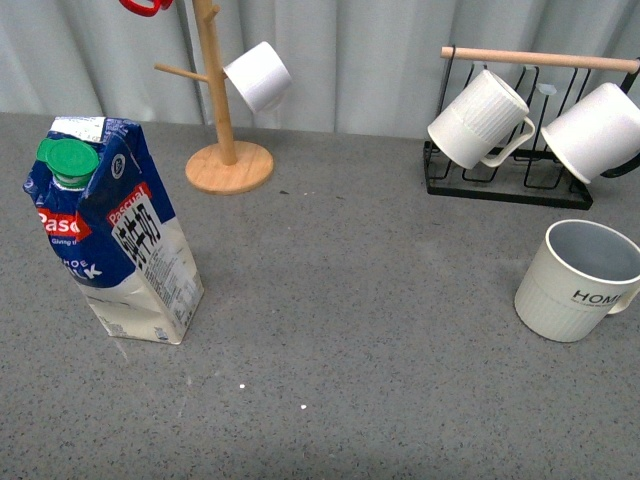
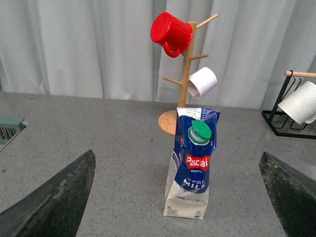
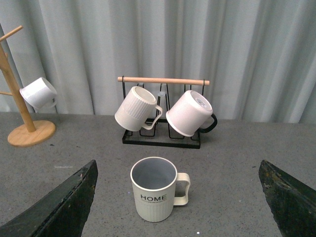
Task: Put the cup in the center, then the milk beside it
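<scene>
Reading "HOME" on cup; "Pascual" on milk.

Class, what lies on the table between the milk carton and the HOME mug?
Nothing: the front view shows only bare grey tabletop between the milk carton and the HOME mug.
</scene>
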Action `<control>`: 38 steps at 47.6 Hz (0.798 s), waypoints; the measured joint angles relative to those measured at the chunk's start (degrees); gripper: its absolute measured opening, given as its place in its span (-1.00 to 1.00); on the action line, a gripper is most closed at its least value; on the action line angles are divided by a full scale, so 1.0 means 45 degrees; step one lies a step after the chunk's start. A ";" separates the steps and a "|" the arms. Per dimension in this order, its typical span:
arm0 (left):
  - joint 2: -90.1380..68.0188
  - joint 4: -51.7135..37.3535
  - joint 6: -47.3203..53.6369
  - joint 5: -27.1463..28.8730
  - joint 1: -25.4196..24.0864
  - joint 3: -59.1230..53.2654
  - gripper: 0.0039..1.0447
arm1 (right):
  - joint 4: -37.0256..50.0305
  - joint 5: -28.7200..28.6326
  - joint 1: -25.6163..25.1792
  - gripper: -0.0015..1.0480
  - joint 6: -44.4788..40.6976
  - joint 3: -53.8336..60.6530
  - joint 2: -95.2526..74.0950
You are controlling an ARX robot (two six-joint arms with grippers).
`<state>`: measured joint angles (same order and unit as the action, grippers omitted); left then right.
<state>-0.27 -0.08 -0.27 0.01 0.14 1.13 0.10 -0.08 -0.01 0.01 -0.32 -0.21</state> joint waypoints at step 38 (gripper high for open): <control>0.0000 0.0000 0.0000 -0.0005 0.0000 0.0000 0.88 | -0.0005 0.0000 0.0000 0.82 0.0000 0.0000 0.0000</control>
<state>-0.27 -0.08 -0.27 -0.01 0.14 1.13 0.08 -0.08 -0.01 0.01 -0.32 -0.21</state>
